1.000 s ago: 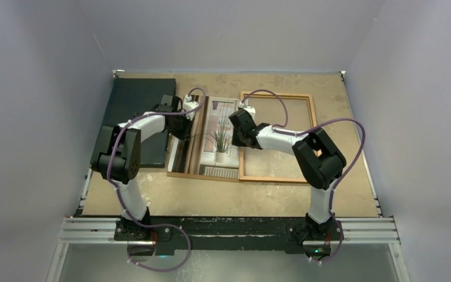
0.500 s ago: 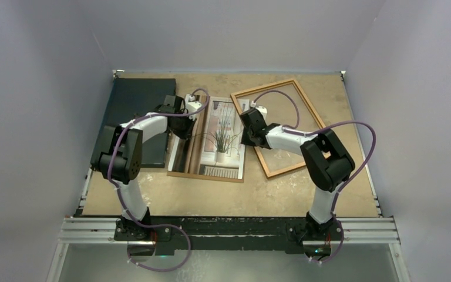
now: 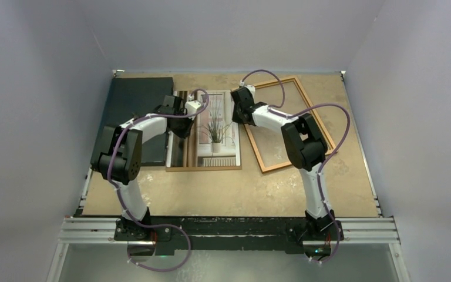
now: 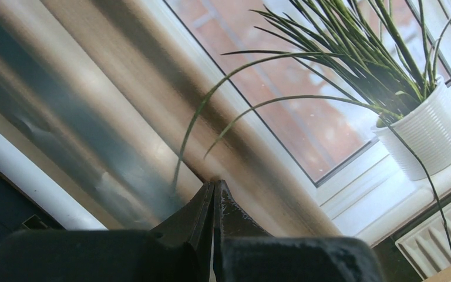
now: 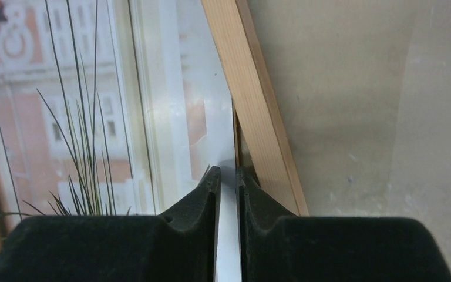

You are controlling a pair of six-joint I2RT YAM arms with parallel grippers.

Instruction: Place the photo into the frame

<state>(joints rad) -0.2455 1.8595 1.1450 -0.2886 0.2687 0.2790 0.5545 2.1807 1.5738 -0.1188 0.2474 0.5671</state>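
Observation:
The photo [image 3: 216,132] of a spiky potted plant lies flat at the table's middle, on a brown board. My left gripper [image 3: 183,128] is shut, and its tips [image 4: 213,185] rest on the brown curtain part of the photo [image 4: 329,106]. The orange-brown frame [image 3: 315,114] lies empty and tilted to the right of the photo. My right gripper [image 3: 238,114] points down at the photo's right white margin [image 5: 170,117], just beside the frame's left rail [image 5: 258,106]. Its jaws [image 5: 228,173] stand a thin slit apart with nothing held.
A dark grey-black mat [image 3: 132,111] lies at the far left, under the left arm. The brown board's edge [image 3: 202,168] shows along the photo's near side, with a shiny strip [image 3: 176,150] on its left. Grey walls close in the sandy table [image 3: 241,194].
The frame swung from square to tilted, its far left corner pushed back and left. My right gripper moved toward the far edge. The photo and board shifted a little farther and straightened.

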